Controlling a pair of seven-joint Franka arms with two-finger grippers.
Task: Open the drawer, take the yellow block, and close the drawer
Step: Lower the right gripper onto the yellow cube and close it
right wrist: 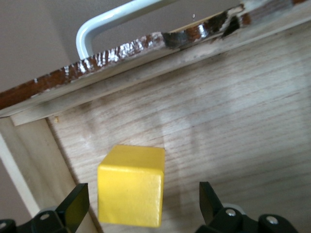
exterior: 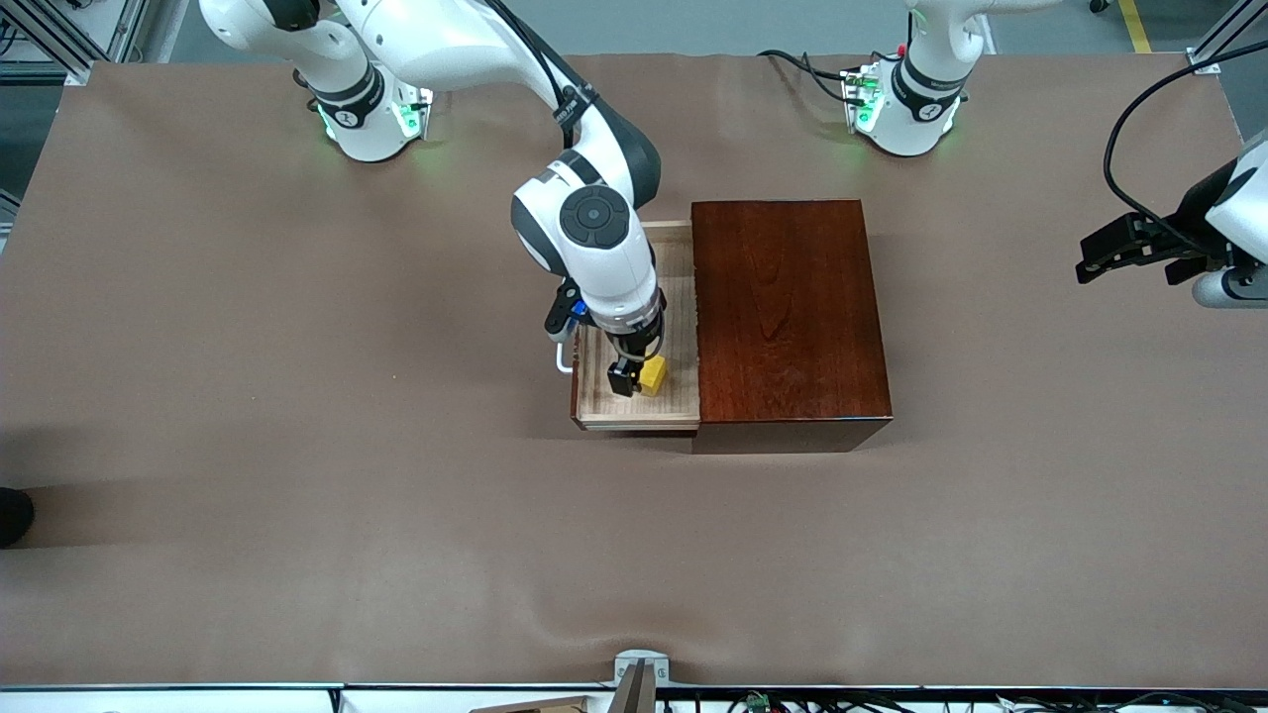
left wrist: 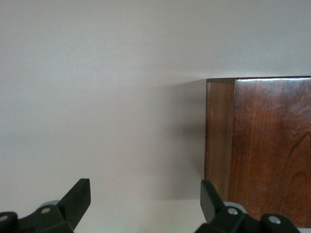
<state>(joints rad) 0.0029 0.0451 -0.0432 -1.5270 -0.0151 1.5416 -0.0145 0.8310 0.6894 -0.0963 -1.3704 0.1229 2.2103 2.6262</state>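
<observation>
Drawer (exterior: 684, 297) is out, block (exterior: 653, 374) sitting on its floor near the handle (right wrist: 104, 24). Our right gripper (exterior: 634, 376) hangs over it, jaws wide (nothing held). We'd drop straight, centre it, squeeze. Left gripper (left wrist: 146, 208) waits at three o'clock, open.

the right arm reaches from its base at about eleven o'clock of the surface in toward the middle, wrist bent straight down. the right gripper (exterior: 636, 375) points downward with its fingers (right wrist: 73, 206) spread wide and nothing clamped between them. the left arm waits at about three o'clock, forearm level, and the left gripper (exterior: 1090, 265) hangs in the air with its fingers (left wrist: 77, 199) parted.
</observation>
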